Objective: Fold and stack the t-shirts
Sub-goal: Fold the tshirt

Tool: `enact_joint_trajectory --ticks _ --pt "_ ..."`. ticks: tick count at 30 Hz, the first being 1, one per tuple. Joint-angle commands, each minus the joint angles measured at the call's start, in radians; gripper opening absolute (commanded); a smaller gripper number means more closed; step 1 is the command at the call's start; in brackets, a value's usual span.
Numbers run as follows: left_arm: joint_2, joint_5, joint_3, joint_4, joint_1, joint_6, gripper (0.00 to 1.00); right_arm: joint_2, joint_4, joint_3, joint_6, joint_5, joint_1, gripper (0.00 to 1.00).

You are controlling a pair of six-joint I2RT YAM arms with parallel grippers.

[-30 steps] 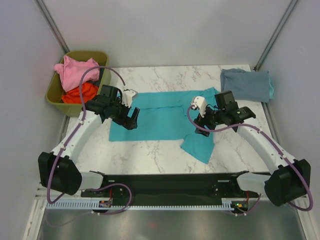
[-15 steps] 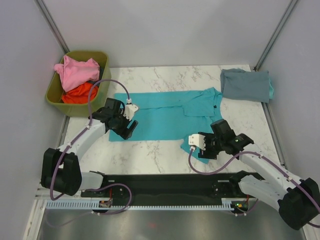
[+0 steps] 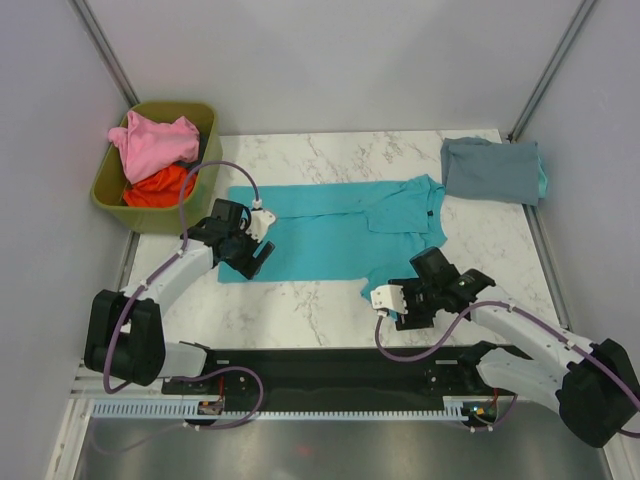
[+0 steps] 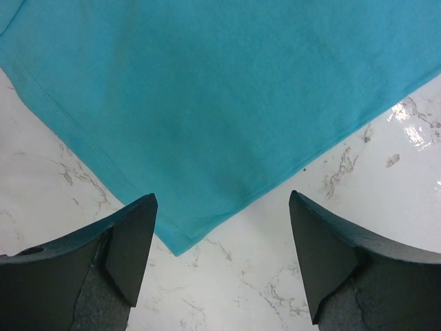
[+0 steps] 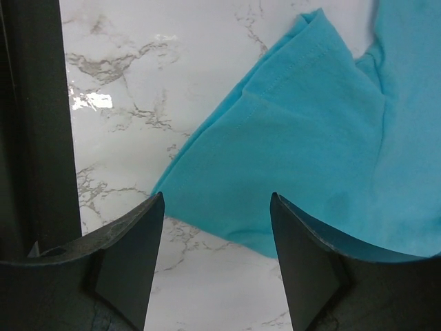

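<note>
My left gripper (image 4: 220,207), jaws apart, straddles the near-left corner of the teal shirt (image 3: 320,235), spread flat on the table (image 3: 300,300). My right gripper (image 5: 217,207), also apart, straddles its near sleeve (image 5: 275,158). Lower each fully, then pinch hem only, both together.

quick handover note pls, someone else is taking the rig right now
Left gripper: open, empty, over the near-left corner of the teal shirt.
Right gripper: open, empty, over the teal shirt's near sleeve.
Things: teal shirt spread on the table; its far sleeve looks folded in, the near one sticks out. Grey-blue shirt lies folded at the far right corner. Pink shirt and orange-red shirt are heaped in the bin.
Done: grey-blue shirt.
Left: finish folding the teal shirt and stack it, then fold and stack the pink and the orange-red.
</note>
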Motion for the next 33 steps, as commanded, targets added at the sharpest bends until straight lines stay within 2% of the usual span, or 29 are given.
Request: enact_joint_trajectory --ticks 1,7,12,20,24,25,27,28,31,33 --pt "0.004 -0.017 0.006 0.044 0.008 0.040 0.86 0.031 -0.033 -0.011 -0.021 0.003 0.014 0.72" --pt "0.017 -0.013 0.003 0.047 0.013 0.025 0.86 0.068 -0.100 0.009 -0.035 0.013 0.019 0.71" --pt "0.024 -0.003 0.004 0.052 0.014 0.013 0.86 0.086 -0.094 -0.006 -0.038 0.029 0.021 0.72" --pt "0.024 -0.003 -0.002 0.052 0.020 0.001 0.86 0.154 -0.009 -0.031 0.003 0.038 0.021 0.64" --pt "0.024 -0.006 -0.016 0.050 0.034 0.004 0.86 0.183 -0.008 -0.018 0.013 0.043 0.021 0.44" --pt "0.018 -0.006 -0.025 0.050 0.036 0.001 0.86 0.183 -0.005 -0.017 0.017 0.046 0.021 0.34" --pt "0.010 -0.006 -0.036 0.046 0.045 -0.009 0.86 0.180 0.004 -0.015 0.022 0.055 0.021 0.26" --pt "0.001 -0.004 -0.046 0.040 0.046 -0.013 0.86 0.180 0.004 -0.014 0.025 0.058 0.021 0.17" --pt "-0.022 0.005 -0.071 0.015 0.062 -0.044 0.86 0.169 0.004 -0.014 0.036 0.073 0.019 0.04" --pt "-0.033 0.017 -0.079 -0.011 0.085 -0.079 0.86 0.156 0.005 -0.015 0.043 0.078 0.021 0.00"
